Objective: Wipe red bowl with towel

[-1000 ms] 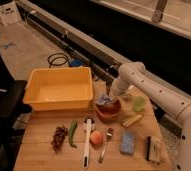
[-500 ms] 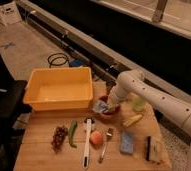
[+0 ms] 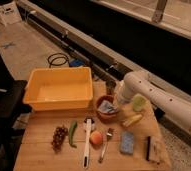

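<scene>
The red bowl (image 3: pixel 108 115) stands on the wooden table (image 3: pixel 39 155), just right of the yellow tub. Inside it lies the pale blue-grey towel (image 3: pixel 106 106), bunched up. My gripper (image 3: pixel 111 95) reaches down from the white arm (image 3: pixel 139 87) at the right to the bowl's right rim. It meets the towel's upper edge and is shut on it. The gripper's tips are hidden against the bowl's dark inside.
A big yellow tub (image 3: pixel 59 90) fills the table's back left. In front lie grapes (image 3: pixel 59 136), a green pepper (image 3: pixel 72 132), a white-handled tool (image 3: pixel 86 142), an orange fruit (image 3: pixel 95 138), a fork (image 3: pixel 105 142) and a blue sponge (image 3: pixel 127 142). A banana (image 3: pixel 132 120) and a pale green object (image 3: pixel 139 102) sit right of the bowl.
The arm has shifted to the bowl's right rim, its elbow moving toward the right. More of the towel now shows inside the bowl. The bowl has stayed in place.
</scene>
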